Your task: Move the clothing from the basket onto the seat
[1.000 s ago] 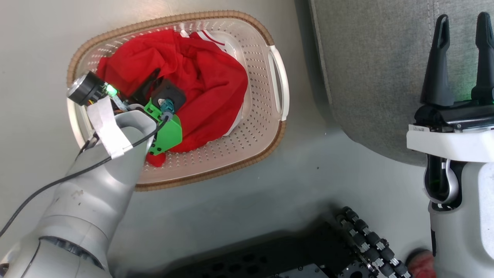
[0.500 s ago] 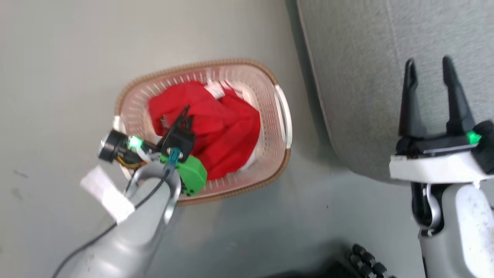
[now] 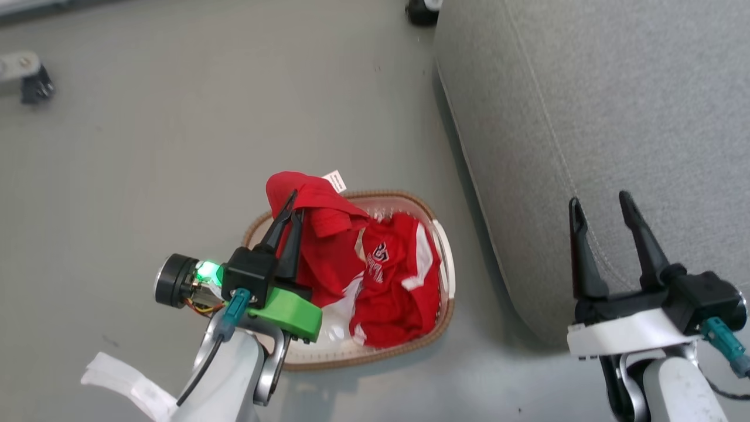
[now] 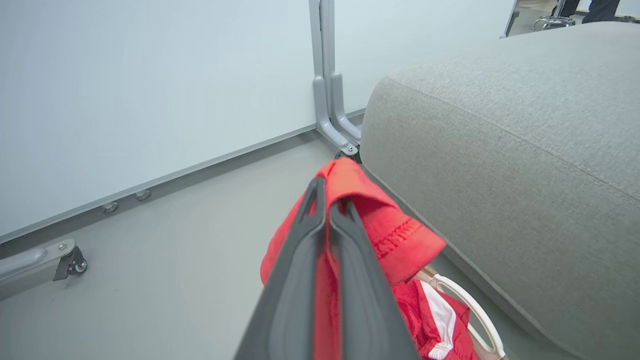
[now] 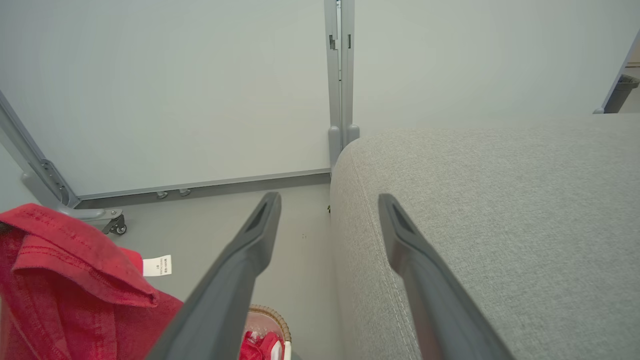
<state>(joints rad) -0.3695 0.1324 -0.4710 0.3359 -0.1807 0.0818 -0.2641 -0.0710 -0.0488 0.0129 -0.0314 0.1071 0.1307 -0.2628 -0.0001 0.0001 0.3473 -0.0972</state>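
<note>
The left gripper (image 3: 296, 204), jaws pinched tight on 1 red garment (image 3: 319, 205), holds it above the basket (image 3: 404, 197) on the floor; a 2nd, printed red jersey (image 3: 398, 281) lies inside. The carry wants height: hem clear of the rim, then over the rounded edge of the grey seat (image 3: 586, 88). The right gripper (image 3: 599, 199), jaws wide and empty, hovers at that edge. A castered partition foot (image 3: 35, 82) stands well apart.

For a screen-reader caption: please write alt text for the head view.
The left gripper, shut on a red garment, holds it up over the basket on the grey floor; a second red garment with white print lies in the basket. The open right gripper hovers near the grey seat.
</note>
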